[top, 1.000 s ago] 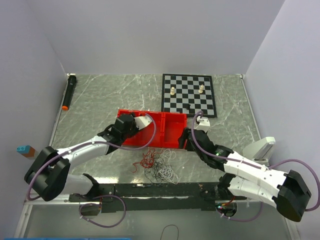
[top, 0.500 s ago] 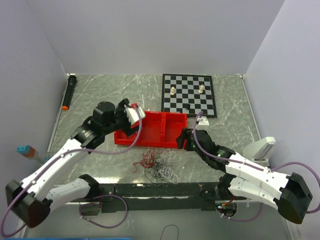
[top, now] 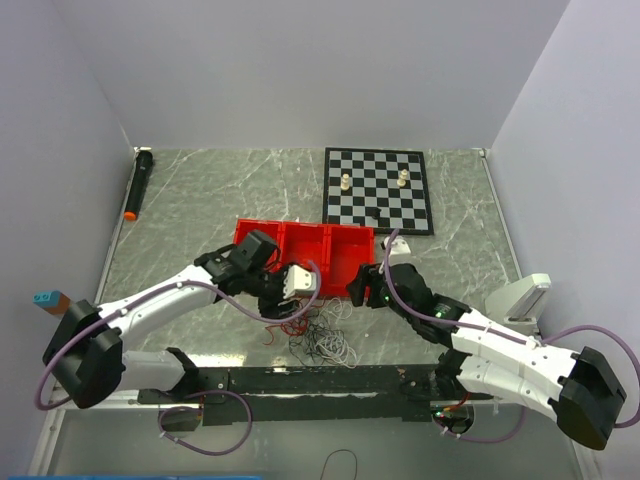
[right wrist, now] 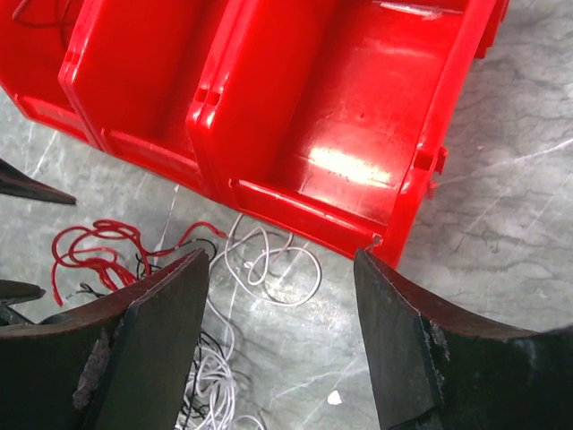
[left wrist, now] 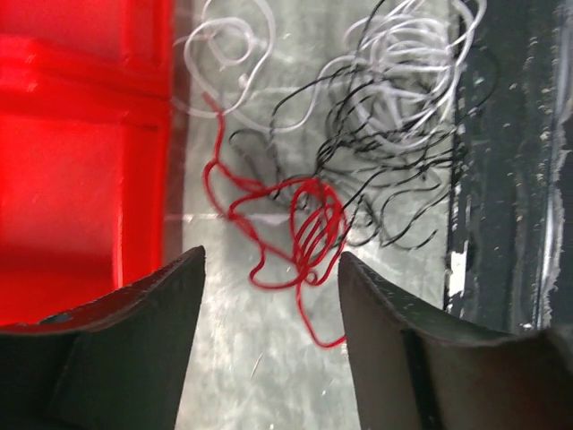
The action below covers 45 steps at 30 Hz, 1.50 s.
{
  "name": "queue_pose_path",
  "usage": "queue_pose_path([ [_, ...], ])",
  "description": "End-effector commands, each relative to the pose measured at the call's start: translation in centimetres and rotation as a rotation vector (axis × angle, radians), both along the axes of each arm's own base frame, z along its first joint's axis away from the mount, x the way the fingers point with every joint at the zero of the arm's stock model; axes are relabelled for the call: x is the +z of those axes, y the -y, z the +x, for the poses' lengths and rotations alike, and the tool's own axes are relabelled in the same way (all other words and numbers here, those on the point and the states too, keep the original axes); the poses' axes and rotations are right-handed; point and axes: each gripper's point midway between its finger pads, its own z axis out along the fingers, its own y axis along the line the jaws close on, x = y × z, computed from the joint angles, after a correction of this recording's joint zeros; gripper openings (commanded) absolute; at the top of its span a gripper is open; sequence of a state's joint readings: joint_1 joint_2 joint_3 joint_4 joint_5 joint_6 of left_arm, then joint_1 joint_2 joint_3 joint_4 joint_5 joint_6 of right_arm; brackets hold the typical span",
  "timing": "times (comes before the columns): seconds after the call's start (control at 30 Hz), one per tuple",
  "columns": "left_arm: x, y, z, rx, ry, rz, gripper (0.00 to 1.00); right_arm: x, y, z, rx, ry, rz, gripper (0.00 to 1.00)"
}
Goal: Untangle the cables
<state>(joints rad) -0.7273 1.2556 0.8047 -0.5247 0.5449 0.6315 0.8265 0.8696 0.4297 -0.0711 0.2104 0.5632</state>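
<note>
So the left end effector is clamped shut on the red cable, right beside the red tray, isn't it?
Not quite: the left end effector is open, not clamped shut. Its fingers stand apart, and the red cable lies loose on the table, seen through the gap between them. The left wrist view shows this. It is indeed right beside the red tray.

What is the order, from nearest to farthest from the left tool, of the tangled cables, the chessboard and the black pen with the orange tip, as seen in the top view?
1. The cables, right under the left tool, toward the near edge.
2. The chessboard, behind it and to the right.
3. The black pen, at the far left edge of the table.
</note>
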Motion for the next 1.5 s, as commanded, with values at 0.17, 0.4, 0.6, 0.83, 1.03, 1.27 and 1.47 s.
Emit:
queue_pose_path([
  [0.17, 1.3, 3.7, 0.0, -0.059, 0.009, -0.095, 0.49, 0.5, -0.4, 0.0, 0.034, 0.034, 0.029, 0.72],
  [0.4, -0.3, 2.6, 0.2, -0.057, 0.055, -0.034, 0.19, 0.9, -1.2, -0.7, 0.105, 0.049, 0.04, 0.72],
  [0.6, 0.2, 2.0, 0.3, -0.04, 0.081, -0.029, 0.05, 1.4, -3.3, -1.9, 0.251, 0.042, 0.069, 0.72],
  [0.83, 4.2, 2.8, 1.1, -0.006, 0.121, -0.091, 0.01, 1.0, -6.4, -6.1, 0.493, -0.024, 0.068, 0.76],
  [1.03, 7.9, 3.2, 0.6, 0.007, 0.096, -0.144, 0.01, -1.8, -7.5, -8.4, 0.59, -0.144, -0.015, 0.77],
  [1.27, 3.1, 1.7, -1.0, 0.011, 0.016, -0.067, 0.45, -2.1, -6.8, -8.3, 0.542, -0.137, -0.04, 0.76],
  [1.47, 0.8, 1.9, -0.7, 0.027, -0.012, -0.044, 0.55, -2.9, -6.3, -8.5, 0.534, -0.152, -0.044, 0.73],
])
